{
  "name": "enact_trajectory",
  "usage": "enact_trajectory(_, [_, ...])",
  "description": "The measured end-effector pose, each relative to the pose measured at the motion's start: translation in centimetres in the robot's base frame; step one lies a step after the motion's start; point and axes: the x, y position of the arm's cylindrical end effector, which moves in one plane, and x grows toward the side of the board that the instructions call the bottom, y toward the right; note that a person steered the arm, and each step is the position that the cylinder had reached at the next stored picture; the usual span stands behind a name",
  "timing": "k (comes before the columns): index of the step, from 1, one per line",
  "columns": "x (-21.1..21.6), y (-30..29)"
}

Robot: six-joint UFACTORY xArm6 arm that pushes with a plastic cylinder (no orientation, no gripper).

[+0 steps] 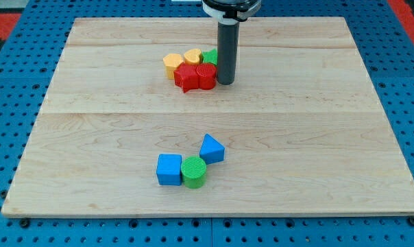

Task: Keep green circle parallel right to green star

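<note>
The green circle (pixel 194 171) lies near the view's bottom centre, touching a blue square block (pixel 169 169) on its left and a blue triangular block (pixel 212 149) at its upper right. The green star (pixel 210 56) sits in a cluster near the view's top centre and is partly hidden by my rod. My tip (pixel 225 81) rests on the board just right of that cluster, touching or almost touching the red blocks, far above the green circle.
The cluster also holds a yellow hexagon-like block (pixel 172 64), a yellow heart-like block (pixel 192 57), a red star-like block (pixel 187 78) and a red block (pixel 205 75). The wooden board (pixel 90 137) lies on a blue pegboard table.
</note>
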Motion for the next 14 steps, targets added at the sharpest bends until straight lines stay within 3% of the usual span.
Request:
enact_trajectory(5, [2.7, 1.5])
enact_trajectory(6, [6.8, 7.6])
enact_trajectory(7, [12.9, 9.1])
enact_trajectory(9, [21.5, 3.9])
enact_trajectory(10, [22.8, 0.1])
enact_trajectory(14, [10.5, -14.0])
